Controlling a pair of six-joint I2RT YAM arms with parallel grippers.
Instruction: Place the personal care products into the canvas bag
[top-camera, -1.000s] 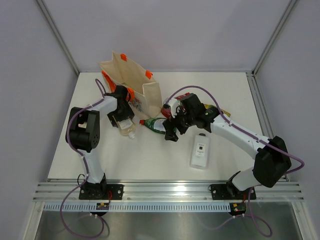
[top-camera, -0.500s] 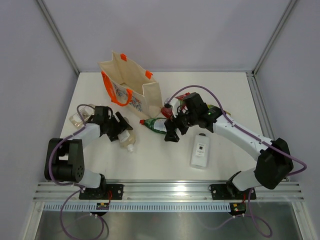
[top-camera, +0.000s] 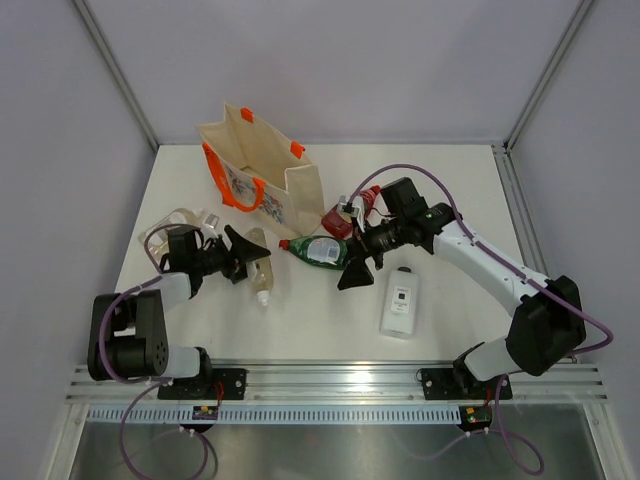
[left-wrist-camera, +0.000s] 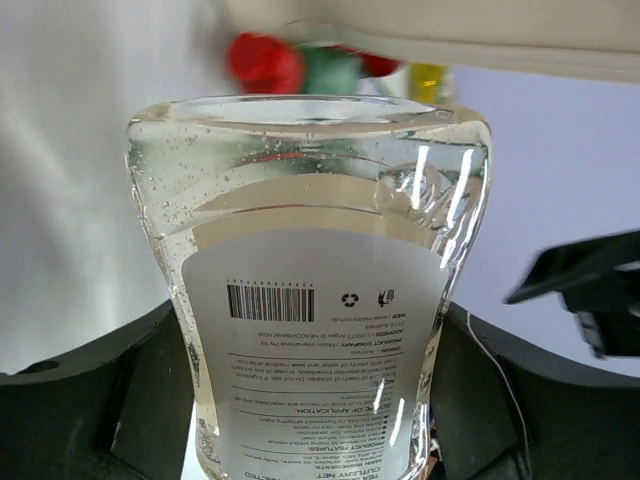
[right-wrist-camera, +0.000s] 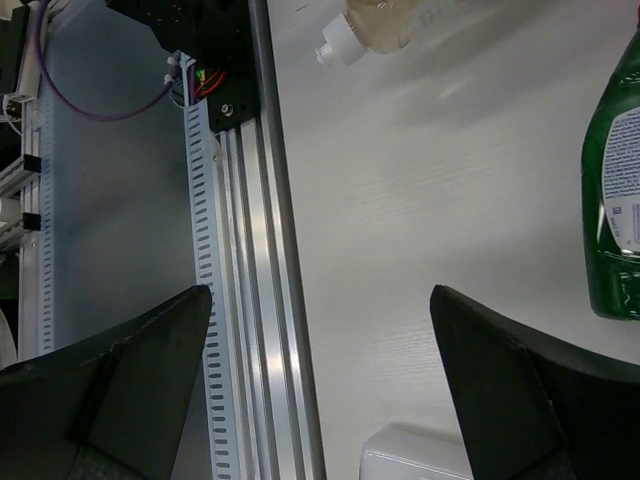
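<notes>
My left gripper (top-camera: 243, 259) is shut on the clear pale-yellow bottle (top-camera: 260, 268), low over the table in front of the canvas bag (top-camera: 262, 172). In the left wrist view the bottle (left-wrist-camera: 315, 300) fills the space between the fingers (left-wrist-camera: 95, 400). A clear pouch (top-camera: 176, 226) lies by the left arm. My right gripper (top-camera: 356, 268) is open and empty, beside the green bottle (top-camera: 322, 250). The red bottle (top-camera: 352, 214) lies by the bag. The flat white bottle (top-camera: 400, 301) lies near the front. In the right wrist view the gripper (right-wrist-camera: 320, 380) hangs over bare table, with the green bottle (right-wrist-camera: 615, 200) at the right edge.
The metal rail (top-camera: 330, 380) runs along the table's near edge and shows in the right wrist view (right-wrist-camera: 250, 300). Frame posts stand at the back corners. The right arm's purple cable (top-camera: 400, 172) loops above the red bottle.
My left gripper has risen a little in front of the bag, with the pale-yellow bottle now in its grip. The pouch has come into view. My right gripper rose slightly.
</notes>
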